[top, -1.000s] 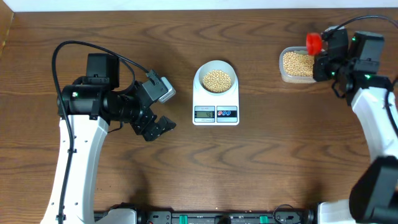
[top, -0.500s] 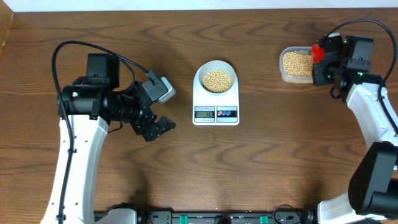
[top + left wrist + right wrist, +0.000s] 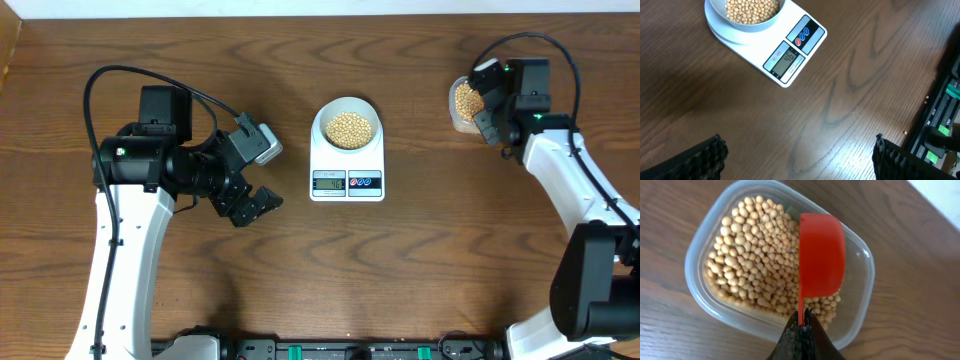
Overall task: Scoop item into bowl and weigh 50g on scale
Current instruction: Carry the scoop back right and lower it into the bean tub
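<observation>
The pale bowl [image 3: 321,117] stands on the white scale [image 3: 346,184] and holds tan beans [image 3: 348,127]. In the left wrist view the bowl [image 3: 720,19], its beans [image 3: 751,9] and the scale [image 3: 790,56] show at the top, and the display reads about 46. My right gripper [image 3: 801,325] is shut on the handle of a red scoop [image 3: 821,255], held tilted on its side over a clear tub [image 3: 696,285] of beans [image 3: 750,265]. My left gripper [image 3: 797,150] [image 3: 255,205] is open and empty over bare table, left of the scale.
The clear tub [image 3: 460,103] sits at the back right, partly hidden under my right wrist [image 3: 500,95]. The table's near edge with black rail equipment [image 3: 940,125] shows at the right of the left wrist view.
My right arm has turned and come down with the scoop over the tub. The left arm, bowl and scale have not moved.
</observation>
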Available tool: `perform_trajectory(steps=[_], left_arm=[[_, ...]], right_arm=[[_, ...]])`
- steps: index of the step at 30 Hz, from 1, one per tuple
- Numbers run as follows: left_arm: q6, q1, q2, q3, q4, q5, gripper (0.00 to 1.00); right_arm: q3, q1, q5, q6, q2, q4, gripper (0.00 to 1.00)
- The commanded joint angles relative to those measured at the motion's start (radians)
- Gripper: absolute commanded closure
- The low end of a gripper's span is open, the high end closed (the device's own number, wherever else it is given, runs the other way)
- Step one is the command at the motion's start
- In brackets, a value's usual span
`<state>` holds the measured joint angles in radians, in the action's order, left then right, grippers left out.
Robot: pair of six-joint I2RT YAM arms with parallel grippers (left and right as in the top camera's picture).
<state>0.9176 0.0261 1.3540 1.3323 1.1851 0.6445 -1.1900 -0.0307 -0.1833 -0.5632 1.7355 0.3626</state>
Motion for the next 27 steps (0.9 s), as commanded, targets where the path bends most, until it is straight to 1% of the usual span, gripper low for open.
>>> perform_trajectory(steps=[1, 7, 27], left_arm=[[0.013, -0.004, -0.002, -0.001, 0.003, -0.002, 0.05], [0.013, -0.004, -0.002, -0.001, 0.003, -0.002, 0.05], [0.013, -0.004, -0.002, -0.001, 0.003, -0.002, 0.05]], right_arm=[[0.001, -0.014, -0.082, -0.124, 0.006, 0.0, 0.99], [0.001, -0.014, -0.149, -0.191, 0.014, 0.0, 0.99], [0.001, -0.014, -0.148, -0.382, 0.018, -0.004, 0.99]])
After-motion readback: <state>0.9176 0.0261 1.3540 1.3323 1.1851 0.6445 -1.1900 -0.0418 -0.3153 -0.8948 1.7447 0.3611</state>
